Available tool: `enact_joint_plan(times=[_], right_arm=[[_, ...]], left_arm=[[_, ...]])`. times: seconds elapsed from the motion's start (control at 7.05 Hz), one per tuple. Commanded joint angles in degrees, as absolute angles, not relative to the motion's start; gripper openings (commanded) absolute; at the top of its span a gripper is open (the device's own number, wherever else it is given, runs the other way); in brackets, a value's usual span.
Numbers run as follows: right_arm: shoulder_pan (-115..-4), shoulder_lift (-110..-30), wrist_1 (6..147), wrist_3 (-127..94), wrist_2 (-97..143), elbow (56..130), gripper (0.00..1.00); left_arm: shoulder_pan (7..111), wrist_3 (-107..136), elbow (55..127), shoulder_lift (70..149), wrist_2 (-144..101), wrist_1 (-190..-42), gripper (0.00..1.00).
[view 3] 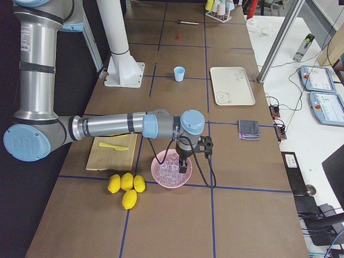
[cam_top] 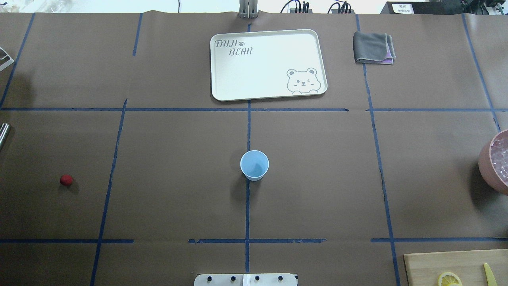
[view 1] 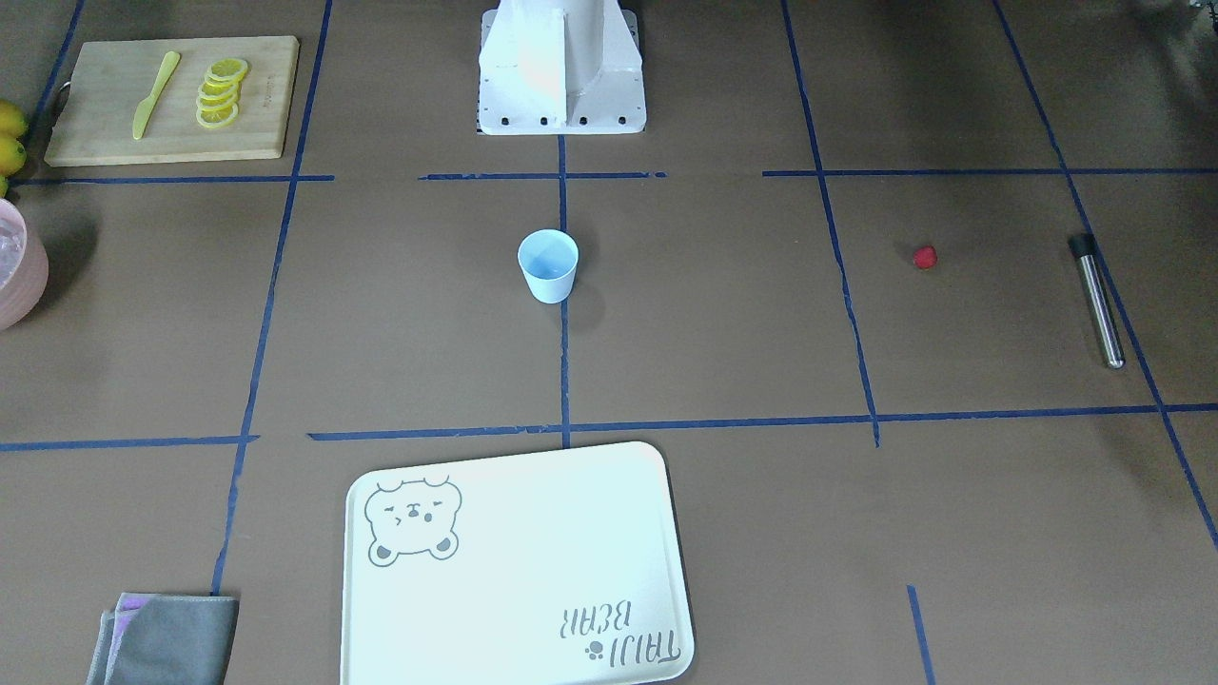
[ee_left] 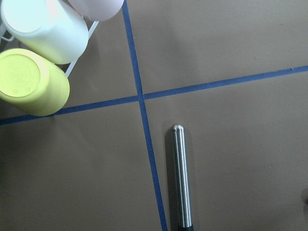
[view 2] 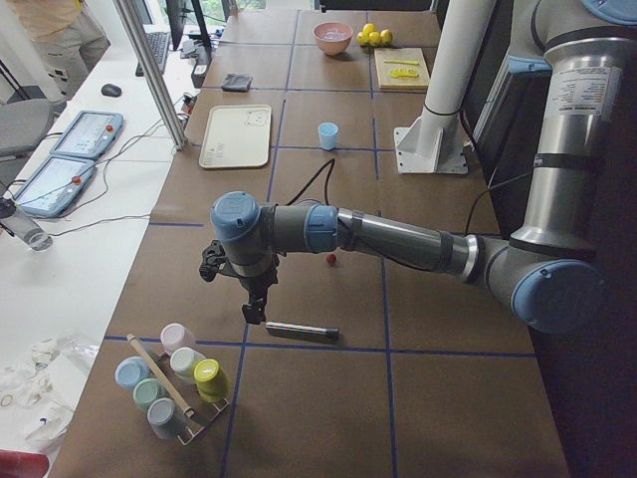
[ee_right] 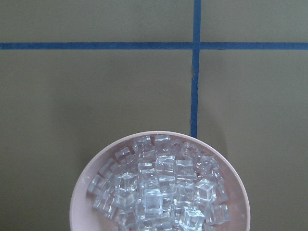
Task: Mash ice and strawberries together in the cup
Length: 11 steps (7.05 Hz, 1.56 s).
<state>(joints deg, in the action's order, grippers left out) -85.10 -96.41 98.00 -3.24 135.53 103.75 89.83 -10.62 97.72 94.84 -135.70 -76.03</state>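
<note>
The pale blue cup point(cam_top: 254, 165) stands upright and empty at the table's middle, also in the front view point(view 1: 548, 266). The red strawberry point(cam_top: 66, 180) lies alone on the table's left side. Clear ice cubes point(ee_right: 159, 187) fill a pink bowl point(view 3: 161, 180) at the right end. My left gripper point(view 2: 257, 309) hangs high above a steel rod point(ee_left: 181, 178). My right gripper point(view 3: 183, 164) hangs over the pink bowl. Neither gripper's fingers show in the wrist views, so I cannot tell whether they are open or shut.
A white bear tray point(cam_top: 268, 63) and a folded grey cloth point(cam_top: 373, 47) lie at the far side. A cutting board point(view 1: 171, 100) holds lemon slices and a yellow knife. Whole lemons point(view 3: 126, 185) lie near the bowl. A rack of coloured cups point(view 2: 174, 383) stands beside the rod.
</note>
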Motion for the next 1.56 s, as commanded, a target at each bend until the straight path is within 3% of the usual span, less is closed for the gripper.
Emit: enact_joint_plan(times=[0.0,1.42], right_arm=[[-85.25,-96.5,98.0,-3.69,135.53,104.23,1.0],[-84.3,-98.69,96.86,-11.8,136.76,108.27,0.99]], left_arm=[[89.74,-9.49,100.35,94.23,-135.53,-76.03,1.0],[89.65,-9.32,100.81,92.99,-135.44,-75.59,1.0]])
